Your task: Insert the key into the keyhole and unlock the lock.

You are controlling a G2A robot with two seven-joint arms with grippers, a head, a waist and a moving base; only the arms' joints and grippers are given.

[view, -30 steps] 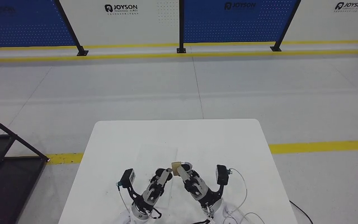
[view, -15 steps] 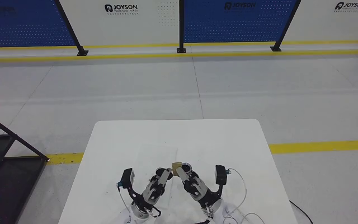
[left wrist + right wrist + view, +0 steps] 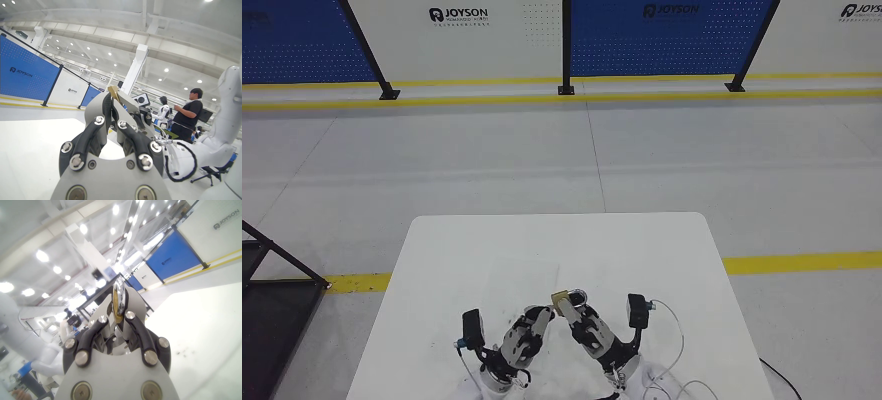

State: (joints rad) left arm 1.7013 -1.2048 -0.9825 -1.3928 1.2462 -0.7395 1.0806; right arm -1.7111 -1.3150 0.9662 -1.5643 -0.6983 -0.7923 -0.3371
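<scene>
- Count: one brass padlock with a chrome shackle (image 3: 560, 297), two grippers, one white rectangular table (image 3: 542, 250).
- Right gripper (image 3: 572, 305): clamped on the padlock (image 3: 119, 291), which stands edge-on between its fingers. It holds the padlock above the near middle of the table.
- Left gripper (image 3: 544, 313): positioned just left of the padlock, fingers drawn narrow, tips directed at the brass body (image 3: 113, 92).
- Contact between the left fingertips (image 3: 107, 103) and the padlock cannot be determined.
- A key between the left pads is too small to tell.
</scene>
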